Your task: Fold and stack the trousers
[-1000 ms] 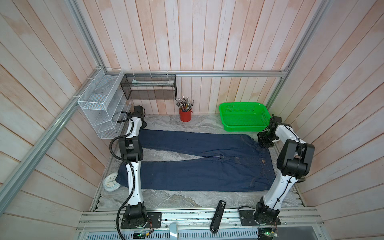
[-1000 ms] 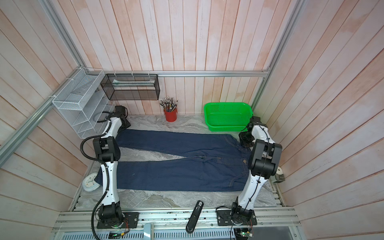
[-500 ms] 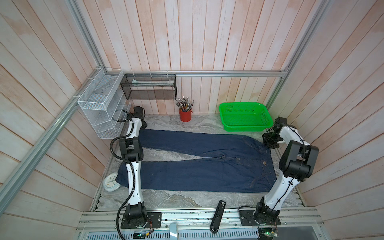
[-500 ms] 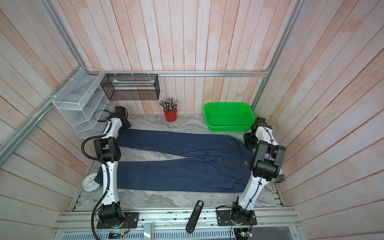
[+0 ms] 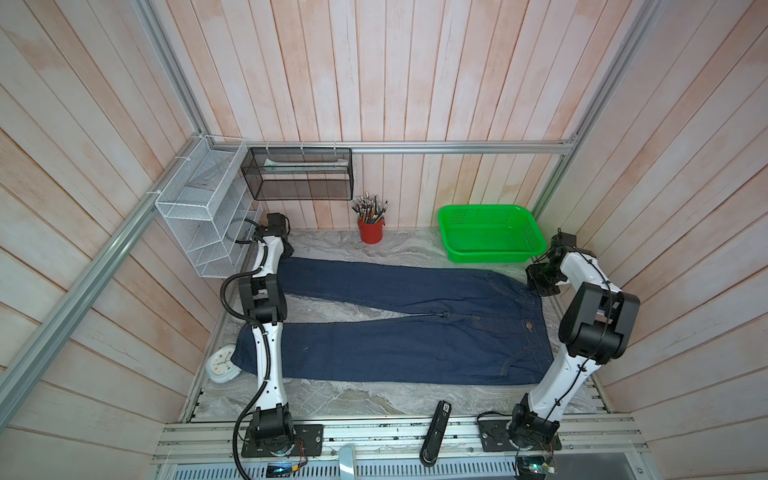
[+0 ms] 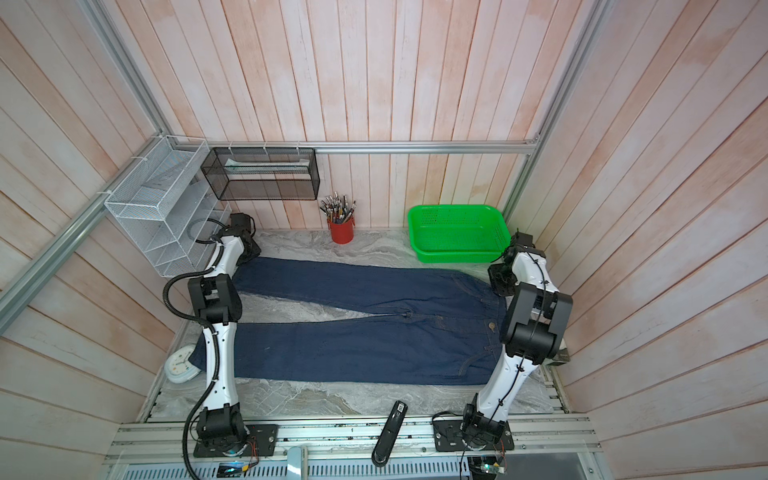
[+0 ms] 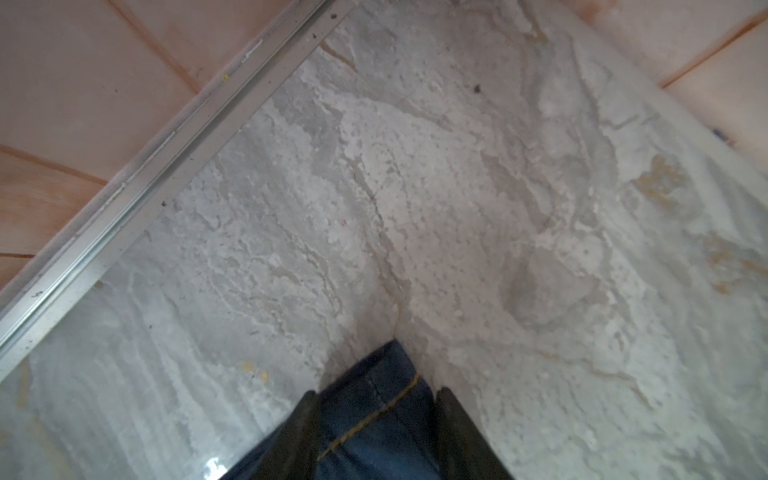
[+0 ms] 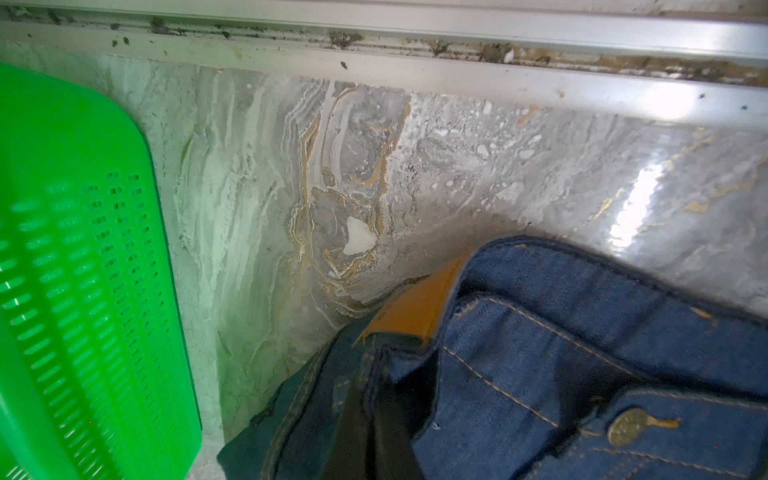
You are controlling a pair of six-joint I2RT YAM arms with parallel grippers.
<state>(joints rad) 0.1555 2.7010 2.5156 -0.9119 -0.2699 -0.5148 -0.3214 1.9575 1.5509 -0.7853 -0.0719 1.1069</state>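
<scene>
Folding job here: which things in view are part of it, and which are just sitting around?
Part of the job:
trousers
left gripper, jaws either side of a leg hem
right gripper, shut on the waistband

Just lying about:
green basket
red pen cup
white wire rack
black mesh bin
white clock
black handheld device

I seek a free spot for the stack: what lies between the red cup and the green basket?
Nothing: between the cup and the basket only bare table shows, along the back wall, in both top views.
</scene>
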